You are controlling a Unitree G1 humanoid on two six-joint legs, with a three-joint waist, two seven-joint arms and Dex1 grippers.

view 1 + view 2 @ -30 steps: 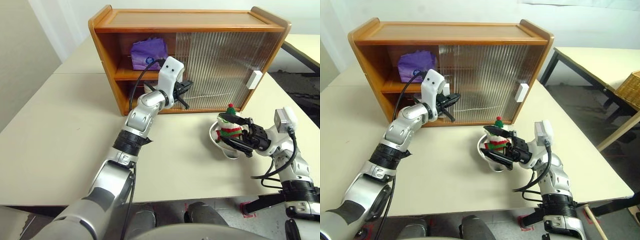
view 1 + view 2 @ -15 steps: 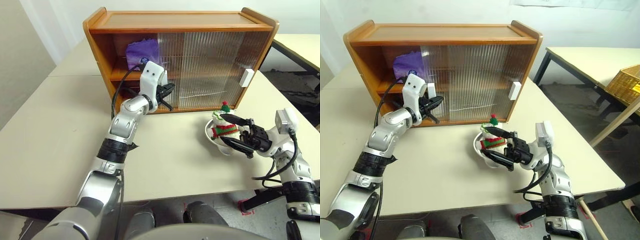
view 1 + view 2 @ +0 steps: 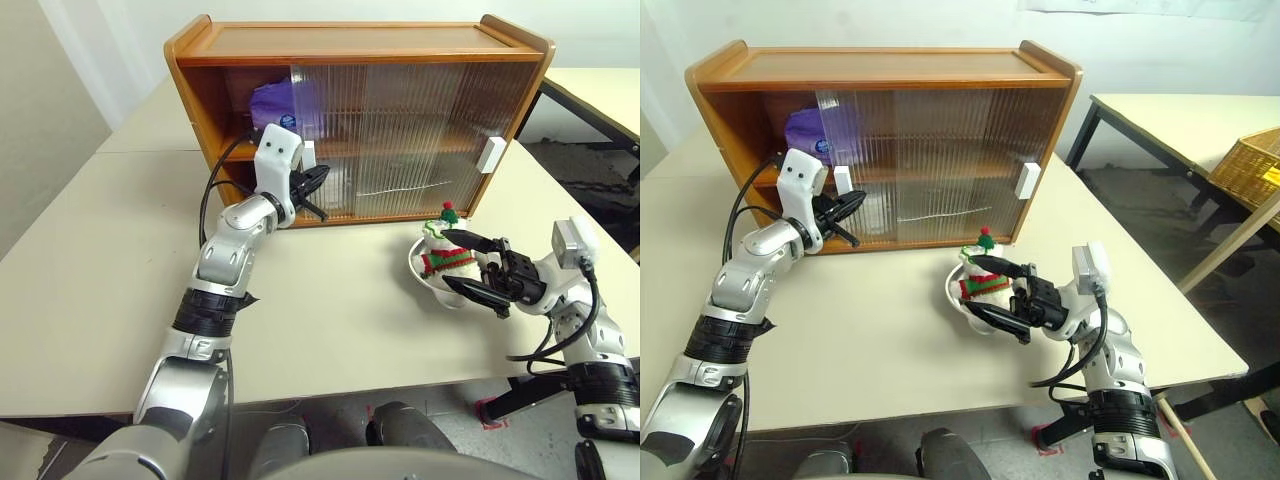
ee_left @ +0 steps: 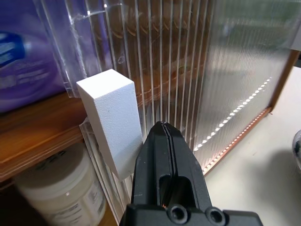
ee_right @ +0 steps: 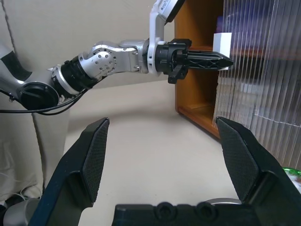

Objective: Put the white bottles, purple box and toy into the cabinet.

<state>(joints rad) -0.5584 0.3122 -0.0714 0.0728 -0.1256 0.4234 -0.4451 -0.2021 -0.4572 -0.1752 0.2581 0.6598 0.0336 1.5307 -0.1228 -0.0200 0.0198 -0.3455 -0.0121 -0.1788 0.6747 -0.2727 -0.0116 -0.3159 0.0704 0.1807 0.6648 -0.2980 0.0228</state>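
The cabinet (image 3: 360,40) stands at the back of the table. My left gripper (image 3: 321,173) is shut, its tips against the right side of the left door's white block handle (image 3: 309,155). That ribbed door covers much of the left opening. The purple box (image 3: 268,100) lies on the upper shelf, half behind the door. A white bottle (image 4: 56,193) stands on the lower shelf behind the handle. The toy (image 3: 438,251) sits in a metal bowl (image 3: 418,268). My right gripper (image 3: 447,258) is open, one finger above and one below the toy, with nothing between them in the right wrist view.
The right door's white handle (image 3: 491,155) is near the cabinet's right end. A second table (image 3: 1180,120) and a wicker basket (image 3: 1260,165) stand to the right. The table's front edge runs well below the bowl.
My left gripper has moved left with the white handle, and the left door has slid left over more of the opening and the purple box. The right gripper has kept still.
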